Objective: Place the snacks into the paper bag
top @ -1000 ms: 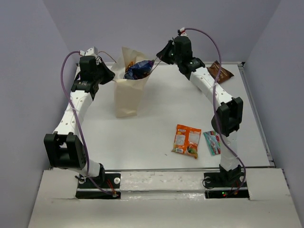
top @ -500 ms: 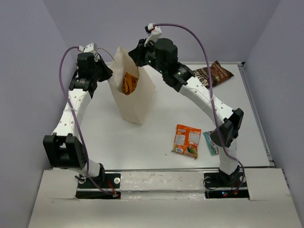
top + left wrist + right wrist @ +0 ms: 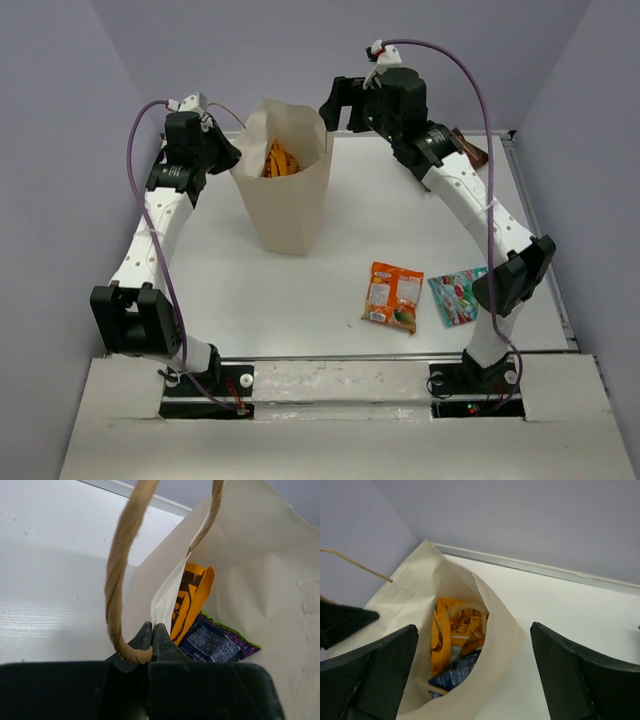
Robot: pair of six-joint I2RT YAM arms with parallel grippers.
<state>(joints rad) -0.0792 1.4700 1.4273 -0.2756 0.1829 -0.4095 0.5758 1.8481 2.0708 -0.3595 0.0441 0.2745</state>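
The paper bag [image 3: 290, 205] stands upright at the back left of the table. My left gripper [image 3: 228, 152] is shut on its left rim, by the foot of a cord handle [image 3: 119, 575]; in the left wrist view the left gripper [image 3: 152, 628] pinches the rim of the paper bag [image 3: 260, 570]. Inside lie the orange-yellow chip bag [image 3: 451, 625] and the dark blue bag [image 3: 459, 672]. My right gripper [image 3: 338, 108] hangs open and empty above the bag's right rim. The small orange packet [image 3: 393, 296] and teal-green packet [image 3: 458, 297] lie flat at the front right. The brown bag [image 3: 474, 152] shows partly behind the right arm.
A raised rail [image 3: 535, 220] borders the table's right side, and grey walls close in at the left, right and back. The right arm's elbow [image 3: 515, 280] hangs over the teal-green packet's right end.
The dark blue bag, which stuck out of the paper bag's mouth, now lies inside. My right gripper has opened and drawn back to the right. The paper bag's mouth stands wider.
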